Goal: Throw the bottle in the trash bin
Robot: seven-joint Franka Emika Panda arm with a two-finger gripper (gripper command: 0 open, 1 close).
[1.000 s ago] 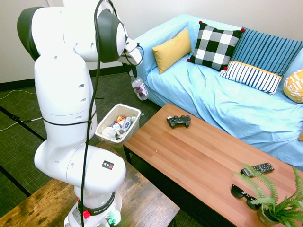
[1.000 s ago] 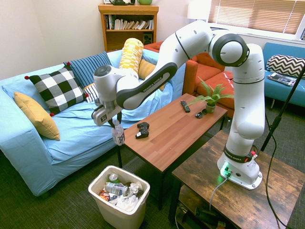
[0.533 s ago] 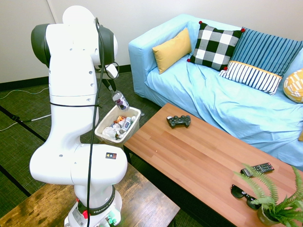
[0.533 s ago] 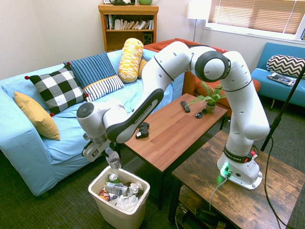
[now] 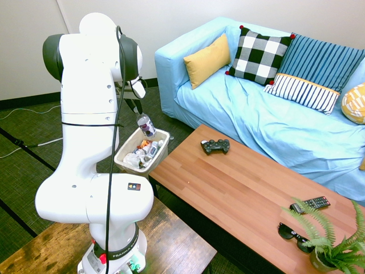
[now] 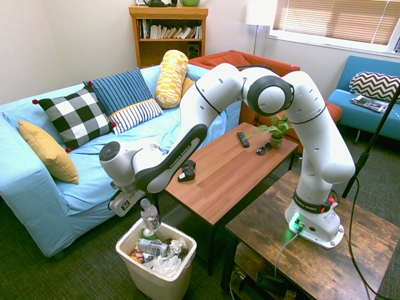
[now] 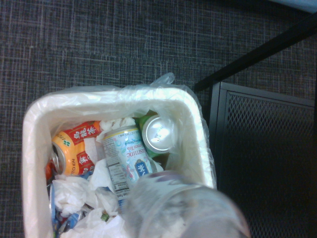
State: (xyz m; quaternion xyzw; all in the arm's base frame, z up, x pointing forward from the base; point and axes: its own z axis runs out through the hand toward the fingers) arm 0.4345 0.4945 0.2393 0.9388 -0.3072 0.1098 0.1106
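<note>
A small clear bottle (image 6: 149, 217) with a white cap hangs by its neck from my gripper (image 6: 143, 203), which is shut on it. It is tilted just above the sofa-side end of the white trash bin (image 6: 157, 285). From the other side, the bottle (image 5: 146, 124) dangles under the gripper (image 5: 140, 116) over the bin's rim (image 5: 121, 162). In the wrist view the bottle (image 7: 188, 208) is a blur in front, with the bin (image 7: 30, 148) open below it.
Cans (image 7: 159, 131), one of them orange, and crumpled paper fill the bin. The wooden coffee table (image 6: 225, 181) stands beside it, bearing a game controller (image 6: 186, 170), a remote (image 6: 242, 139) and a plant (image 6: 275, 130). The blue sofa (image 6: 44, 200) is close behind.
The arm has swung the bottle away from the sofa and down over the trash bin. In the last half second it sank slightly lower. The grip has not changed.
</note>
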